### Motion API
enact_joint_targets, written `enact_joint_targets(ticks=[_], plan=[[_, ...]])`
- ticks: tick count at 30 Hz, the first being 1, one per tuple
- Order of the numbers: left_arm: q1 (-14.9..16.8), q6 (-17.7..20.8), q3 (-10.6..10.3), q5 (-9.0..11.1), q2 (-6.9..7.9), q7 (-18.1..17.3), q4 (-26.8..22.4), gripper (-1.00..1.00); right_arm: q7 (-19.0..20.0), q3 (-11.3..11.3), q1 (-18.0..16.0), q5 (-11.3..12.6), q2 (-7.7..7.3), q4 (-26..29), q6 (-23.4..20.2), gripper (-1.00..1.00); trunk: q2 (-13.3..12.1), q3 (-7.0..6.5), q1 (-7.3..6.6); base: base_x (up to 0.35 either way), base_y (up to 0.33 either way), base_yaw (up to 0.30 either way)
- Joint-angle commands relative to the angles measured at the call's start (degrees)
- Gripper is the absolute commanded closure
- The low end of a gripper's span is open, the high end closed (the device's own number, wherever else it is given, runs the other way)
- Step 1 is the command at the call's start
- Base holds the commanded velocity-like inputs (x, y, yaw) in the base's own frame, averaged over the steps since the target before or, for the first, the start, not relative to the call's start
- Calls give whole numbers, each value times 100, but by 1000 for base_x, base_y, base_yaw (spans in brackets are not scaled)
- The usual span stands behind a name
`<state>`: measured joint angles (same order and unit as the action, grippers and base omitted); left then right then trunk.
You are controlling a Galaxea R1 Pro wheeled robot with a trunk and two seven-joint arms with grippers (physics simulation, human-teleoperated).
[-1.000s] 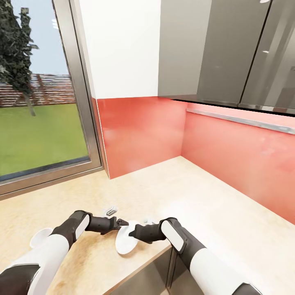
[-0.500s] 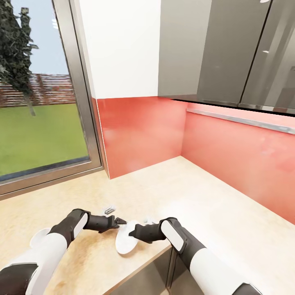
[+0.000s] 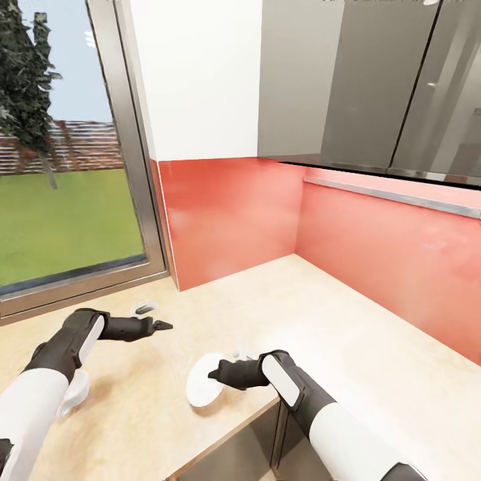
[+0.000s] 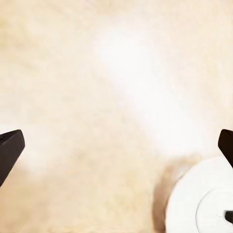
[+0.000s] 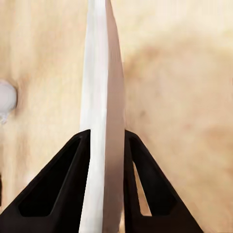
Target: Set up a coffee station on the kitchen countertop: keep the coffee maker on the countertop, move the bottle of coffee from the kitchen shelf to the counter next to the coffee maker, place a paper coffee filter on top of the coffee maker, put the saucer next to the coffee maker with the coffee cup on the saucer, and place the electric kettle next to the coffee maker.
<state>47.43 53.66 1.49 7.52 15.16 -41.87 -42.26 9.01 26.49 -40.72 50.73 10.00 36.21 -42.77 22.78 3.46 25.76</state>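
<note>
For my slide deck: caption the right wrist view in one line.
Right gripper pinching the white saucer by its edge above the beige countertop.

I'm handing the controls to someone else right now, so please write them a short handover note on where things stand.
Right gripper: shut on the saucer, pinching its rim; the saucer hangs tilted over the countertop.
Left gripper: open and holding nothing, over the countertop near the window.
Another white object lies beside the left arm; I cannot tell what it is.
Done: saucer picked up.
Left: the coffee maker, coffee bottle, filter and kettle are not in sight here, so setting down the saucer and every other placement remain to be done.
</note>
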Motion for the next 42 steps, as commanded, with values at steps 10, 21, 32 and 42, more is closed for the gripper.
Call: enact_joint_targets(ticks=[10,21,32,42], plan=[[-11,174,9,27,105,3,-123,-100,40,-787,-6,-63,0,1238,-4,100,13,14,2,-299,0,0],[-22,172,9,30,231,3,-125,-100,65,-943,-6,-97,0,1751,-4,100,13,14,2,-337,-15,0],[-23,168,7,34,229,3,-125,-100,82,-950,-6,-67,-211,2176,-4,100,13,14,2,-321,-158,0],[-23,162,9,33,224,3,-125,-100,83,-951,-6,-63,-253,2197,-4,100,13,14,2,-311,-138,0]])
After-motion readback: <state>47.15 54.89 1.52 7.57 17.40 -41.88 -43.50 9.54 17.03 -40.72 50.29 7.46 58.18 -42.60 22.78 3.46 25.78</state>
